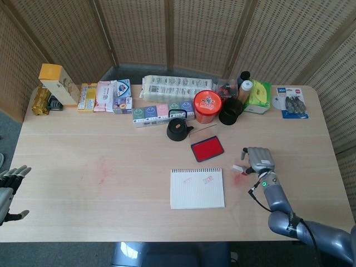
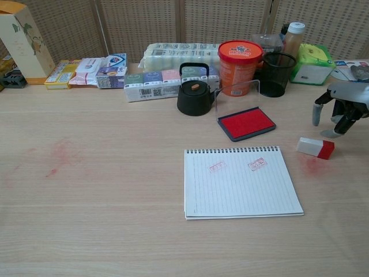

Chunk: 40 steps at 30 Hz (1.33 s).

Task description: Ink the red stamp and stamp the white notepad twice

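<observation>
The red and white stamp lies on its side on the table, right of the white notepad; it shows small in the head view as the stamp. The notepad bears two red prints near its top. The open red ink pad sits behind the notepad, also the ink pad. My right hand hovers just above and right of the stamp, fingers apart and empty; the right hand shows in the head view too. My left hand stays at the far left edge, fingers spread, holding nothing.
A black kettle, orange tub, black mesh cup and rows of boxes line the back. Red ink smudges mark the table at left and under the stamp.
</observation>
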{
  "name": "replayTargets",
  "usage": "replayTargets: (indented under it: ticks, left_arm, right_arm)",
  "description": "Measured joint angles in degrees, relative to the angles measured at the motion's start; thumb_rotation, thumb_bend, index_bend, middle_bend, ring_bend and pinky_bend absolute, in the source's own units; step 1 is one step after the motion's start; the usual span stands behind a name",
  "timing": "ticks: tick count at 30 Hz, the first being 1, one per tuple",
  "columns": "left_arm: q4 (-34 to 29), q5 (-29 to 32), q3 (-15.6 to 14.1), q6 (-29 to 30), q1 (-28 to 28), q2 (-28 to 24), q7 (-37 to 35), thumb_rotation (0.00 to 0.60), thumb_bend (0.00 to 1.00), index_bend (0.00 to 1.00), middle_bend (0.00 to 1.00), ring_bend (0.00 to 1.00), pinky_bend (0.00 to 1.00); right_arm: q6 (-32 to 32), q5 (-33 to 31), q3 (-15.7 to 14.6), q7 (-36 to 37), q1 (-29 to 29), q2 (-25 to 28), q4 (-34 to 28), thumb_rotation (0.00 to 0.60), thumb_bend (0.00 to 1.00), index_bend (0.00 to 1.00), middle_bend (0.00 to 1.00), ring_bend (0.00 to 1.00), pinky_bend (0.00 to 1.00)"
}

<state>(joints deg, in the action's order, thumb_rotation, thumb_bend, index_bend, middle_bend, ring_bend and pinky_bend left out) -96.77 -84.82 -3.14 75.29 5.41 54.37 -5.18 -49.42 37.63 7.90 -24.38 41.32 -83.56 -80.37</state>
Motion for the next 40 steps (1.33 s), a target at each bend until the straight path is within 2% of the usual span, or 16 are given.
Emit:
replayTargets:
  ticks: [4, 7, 9, 12, 14, 17, 18, 20, 22, 24, 29, 34, 40]
  left_arm:
    - [-0.1, -0.1, 0.0, 0.2, -0.1, -0.1, -0.2, 0.6, 0.0, 0.0, 0.0, 0.0, 0.01]
    - [-0.1, -0.2, 0.0, 0.4, -0.1, -0.3, -0.4, 0.6, 0.0, 0.0, 0.0, 0.0, 0.01]
    - [-0.2, -0.3, 0.0, 0.4, -0.2, -0.4, -0.7, 0.6, 0.0, 0.0, 0.0, 0.0, 0.01]
    - [-0.2, -0.6, -0.1, 0.7, -0.2, -0.5, -1.0, 0.6, 0.0, 0.0, 0.0, 0.0, 0.01]
    - [-0.2, -0.9, -0.1, 0.9, -0.3, -0.6, -1.3, 0.6, 0.0, 0.0, 0.0, 0.0, 0.01]
    - [-0.2, -1.3, -0.1, 1.3, -0.4, -0.8, -1.8, 0.6, 0.0, 0.0, 0.0, 0.0, 0.01]
    - [-0.2, -1.4, -0.2, 1.5, -0.4, -0.9, -1.9, 0.6, 0.0, 0.0, 0.0, 0.0, 0.01]
    - [-0.2, -1.7, -0.2, 1.8, -0.5, -1.0, -2.1, 0.6, 0.0, 0.0, 0.0, 0.0, 0.01]
    - [-0.3, -2.0, -0.3, 2.1, -0.7, -1.1, -2.3, 0.6, 0.0, 0.0, 0.0, 0.0, 0.01]
    - [-0.4, -2.2, -0.3, 2.5, -0.8, -1.2, -2.3, 0.6, 0.0, 0.0, 0.0, 0.0, 0.01]
    - [-0.6, -1.8, -0.2, 3.6, -1.4, -1.5, -0.7, 0.6, 0.0, 0.0, 0.0, 0.0, 0.01]
    - [-1.7, -1.5, 0.0, 5.4, -2.3, -1.7, 1.1, 0.6, 0.0, 0.0, 0.0, 0.0, 0.01]
    - [-2.1, -3.4, -0.4, 6.8, -3.0, -1.8, 1.5, 0.6, 0.0, 0.0, 0.0, 0.0, 0.01]
  right_arm:
    - [-0.4, 0.5, 0.3, 0.5, -0.2, 0.7, -1.4, 0.6, 0.35, 0.43, 1.0, 0.98, 1.0]
    - [-1.0, 1.5, 0.8, 1.3, -0.4, 1.8, -3.5, 0.6, 0.31, 0.42, 0.97, 0.88, 1.0]
    - [-1.7, 3.2, 1.1, 2.0, -0.7, 3.0, -5.8, 0.6, 0.28, 0.4, 0.87, 0.78, 0.98]
    - [-3.8, 7.4, 1.5, 3.5, -1.5, 4.9, -8.9, 0.6, 0.24, 0.37, 0.63, 0.55, 0.86]
    - [-5.7, 11.5, 1.5, 4.8, -2.5, 6.1, -10.7, 0.6, 0.21, 0.35, 0.46, 0.38, 0.74]
    - [-8.9, 18.7, 0.9, 6.6, -4.1, 7.7, -12.2, 0.6, 0.14, 0.31, 0.29, 0.2, 0.56]
    - [-9.9, 21.1, 0.5, 7.2, -4.6, 8.2, -12.5, 0.598, 0.12, 0.31, 0.26, 0.17, 0.51]
    - [-12.2, 26.8, -0.6, 8.8, -6.0, 9.3, -12.9, 0.555, 0.06, 0.29, 0.19, 0.1, 0.4]
    - [-14.3, 31.7, -1.8, 10.2, -7.2, 10.3, -13.2, 0.504, 0.02, 0.27, 0.14, 0.06, 0.32]
    - [-17.0, 37.0, -3.3, 11.7, -8.8, 11.4, -13.4, 0.483, 0.0, 0.26, 0.13, 0.04, 0.29]
    - [-25.3, 45.6, -6.6, 13.7, -13.5, 13.2, -14.2, 0.472, 0.0, 0.22, 0.08, 0.0, 0.19]
    - [-32.3, 48.0, -7.7, 10.6, -17.6, 12.9, -14.6, 0.477, 0.0, 0.19, 0.03, 0.0, 0.11]
    - [-37.6, 45.2, -7.0, -0.3, -22.4, 10.8, -16.1, 0.477, 0.0, 0.18, 0.01, 0.0, 0.1]
